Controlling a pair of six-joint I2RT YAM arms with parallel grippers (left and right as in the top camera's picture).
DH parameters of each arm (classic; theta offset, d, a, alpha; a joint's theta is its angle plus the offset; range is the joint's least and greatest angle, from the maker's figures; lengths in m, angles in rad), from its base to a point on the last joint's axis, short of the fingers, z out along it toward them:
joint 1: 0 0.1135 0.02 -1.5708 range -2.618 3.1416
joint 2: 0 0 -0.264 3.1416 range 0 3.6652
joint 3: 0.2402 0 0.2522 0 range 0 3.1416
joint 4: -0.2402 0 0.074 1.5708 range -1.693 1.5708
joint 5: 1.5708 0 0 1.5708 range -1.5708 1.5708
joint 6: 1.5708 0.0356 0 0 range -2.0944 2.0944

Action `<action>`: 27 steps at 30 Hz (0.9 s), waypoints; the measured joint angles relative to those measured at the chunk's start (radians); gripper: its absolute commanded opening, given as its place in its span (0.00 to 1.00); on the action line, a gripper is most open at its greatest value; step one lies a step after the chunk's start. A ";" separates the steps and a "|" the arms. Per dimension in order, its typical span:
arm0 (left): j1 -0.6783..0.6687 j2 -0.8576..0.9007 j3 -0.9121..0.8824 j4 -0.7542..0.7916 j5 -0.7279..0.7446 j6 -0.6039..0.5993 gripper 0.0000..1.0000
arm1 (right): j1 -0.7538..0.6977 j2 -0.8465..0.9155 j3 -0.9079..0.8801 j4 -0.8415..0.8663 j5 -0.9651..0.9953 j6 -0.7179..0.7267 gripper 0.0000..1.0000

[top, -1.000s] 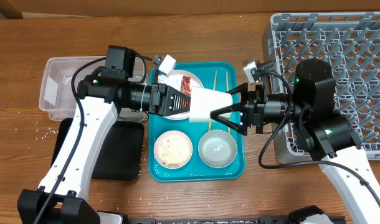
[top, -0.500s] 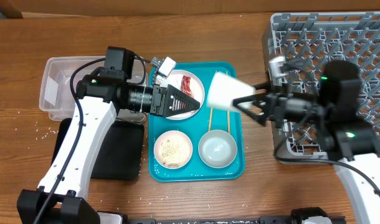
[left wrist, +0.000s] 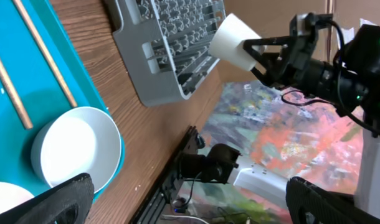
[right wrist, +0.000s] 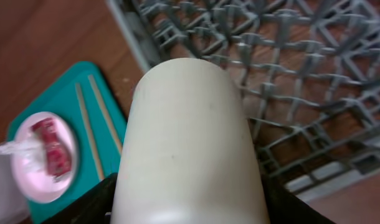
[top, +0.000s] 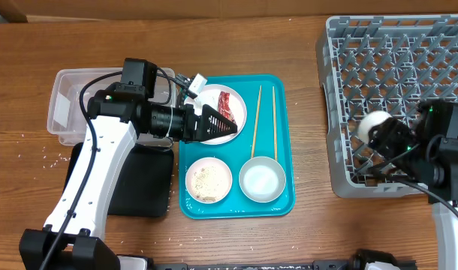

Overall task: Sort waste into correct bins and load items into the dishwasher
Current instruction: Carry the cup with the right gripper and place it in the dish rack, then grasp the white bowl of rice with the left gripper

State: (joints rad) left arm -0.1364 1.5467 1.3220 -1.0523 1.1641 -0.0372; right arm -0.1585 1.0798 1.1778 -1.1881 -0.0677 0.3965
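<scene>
Right hand [top: 384, 136] is pinching a white cup [top: 373, 124] by its sides, and the cup lies tilted (which end is the mouth I cannot tell). The cup hangs over the left part of the grey dish rack [top: 409, 60]. From the left wrist view it looks clear of the pegs.

Left hand [top: 218, 124] is spread wide with nothing between the fingers [left wrist: 59, 199]. It is poised over the small plate [top: 239, 112] that carries the red wrapper [top: 227, 103]. The plate sits at the far-left corner of the teal tray [top: 285, 150]. Two chopsticks [top: 256, 120] lie just beside it, roughly parallel.

At the near end of the teal tray is a bowl with rice [top: 208, 180], and beside it a plain white bowl [top: 262, 180]. The clear tub [top: 67, 112] and black tray [top: 150, 187] sit left of the teal tray on the worktop [top: 139, 45].
</scene>
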 measured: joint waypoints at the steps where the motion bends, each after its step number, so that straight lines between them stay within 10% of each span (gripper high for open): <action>1: 0.000 0.000 0.000 -0.003 -0.004 0.000 1.00 | 0.000 0.010 0.002 -0.009 0.010 0.002 0.55; 10: 0.000 0.000 0.000 -0.041 -0.041 0.000 1.00 | 0.000 0.265 0.004 -0.138 0.075 0.005 0.56; 15: 0.000 0.000 0.000 -0.044 -0.056 0.000 1.00 | 0.000 0.326 0.004 -0.148 0.076 -0.002 0.99; 27: -0.042 0.000 0.000 -0.079 -0.303 -0.052 0.99 | -0.001 0.231 0.116 0.006 -0.272 -0.091 1.00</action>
State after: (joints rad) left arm -0.1780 1.5467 1.3220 -1.1313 0.8616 -0.0891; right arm -0.1593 1.3109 1.2934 -1.1820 -0.3401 0.3058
